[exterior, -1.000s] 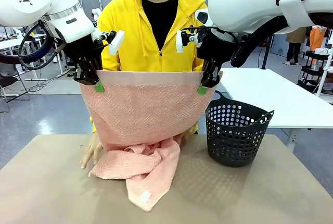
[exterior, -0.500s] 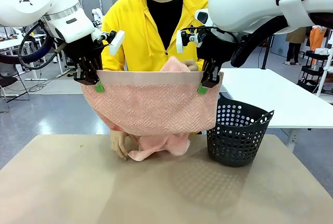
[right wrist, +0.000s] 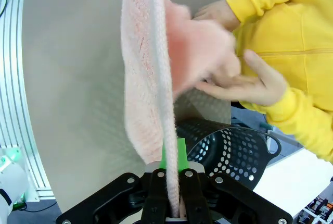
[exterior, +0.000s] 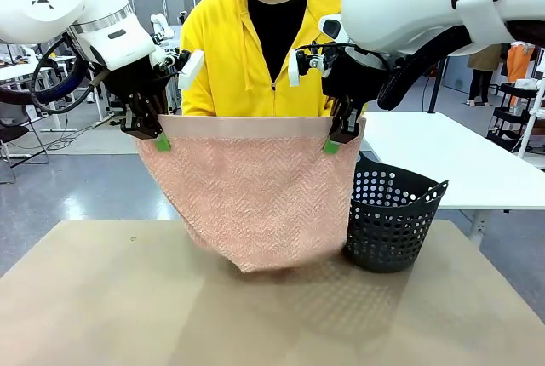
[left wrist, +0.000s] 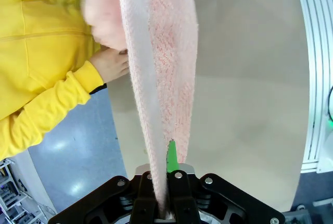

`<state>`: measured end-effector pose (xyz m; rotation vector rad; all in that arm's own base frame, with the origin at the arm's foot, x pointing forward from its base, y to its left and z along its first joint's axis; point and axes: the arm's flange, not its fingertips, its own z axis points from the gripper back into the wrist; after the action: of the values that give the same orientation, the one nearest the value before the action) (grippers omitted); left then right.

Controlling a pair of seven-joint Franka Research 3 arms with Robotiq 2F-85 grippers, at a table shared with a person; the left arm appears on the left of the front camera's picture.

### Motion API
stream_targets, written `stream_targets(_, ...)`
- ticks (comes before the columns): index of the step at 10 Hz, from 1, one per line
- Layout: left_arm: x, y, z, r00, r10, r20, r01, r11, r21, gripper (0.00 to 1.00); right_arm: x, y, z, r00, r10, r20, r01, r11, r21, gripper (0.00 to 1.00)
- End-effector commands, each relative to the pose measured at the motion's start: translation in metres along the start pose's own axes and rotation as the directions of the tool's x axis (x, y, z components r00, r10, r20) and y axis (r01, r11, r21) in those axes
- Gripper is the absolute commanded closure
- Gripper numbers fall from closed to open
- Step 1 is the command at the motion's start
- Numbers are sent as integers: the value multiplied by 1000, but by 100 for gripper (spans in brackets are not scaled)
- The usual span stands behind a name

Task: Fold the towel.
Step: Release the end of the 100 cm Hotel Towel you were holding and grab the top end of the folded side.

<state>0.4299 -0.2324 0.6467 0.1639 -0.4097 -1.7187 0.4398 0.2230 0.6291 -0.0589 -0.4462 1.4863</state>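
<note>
The salmon-pink towel (exterior: 255,191) hangs by its smooth top band between my two grippers, above the table. My left gripper (exterior: 160,138) is shut on its left top corner and my right gripper (exterior: 330,142) on its right top corner. Its lower edge sags to just above the tabletop. In the left wrist view the towel (left wrist: 161,52) runs away from my shut gripper (left wrist: 164,193), and a person's hand (left wrist: 112,65) touches its far side. In the right wrist view the towel (right wrist: 143,78) leaves my gripper (right wrist: 170,193), with the person's hands (right wrist: 250,86) at a blurred pink fold behind it.
A black perforated basket (exterior: 393,217) stands on the brown table (exterior: 102,298) right of the towel, also as the basket (right wrist: 229,146) in the right wrist view. The person in a yellow hoodie (exterior: 230,51) stands close behind the towel. A white table (exterior: 443,157) lies at the far right.
The person lifted the towel's lower part off the table and up behind the hanging sheet. Neither gripper moved and both kept their hold on the top corners.
</note>
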Motion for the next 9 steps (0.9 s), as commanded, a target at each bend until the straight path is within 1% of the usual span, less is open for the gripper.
stream_targets(1, -1, 1, 1, 1000, -3, -3, 3, 1000, 3, 100, -1, -1, -1, 1000, 0, -2, 0, 1000, 0, 100)
stream_targets(9, -1, 1, 1, 1000, -3, -3, 3, 1000, 3, 100, -1, -1, -1, 1000, 0, -2, 0, 1000, 0, 100)
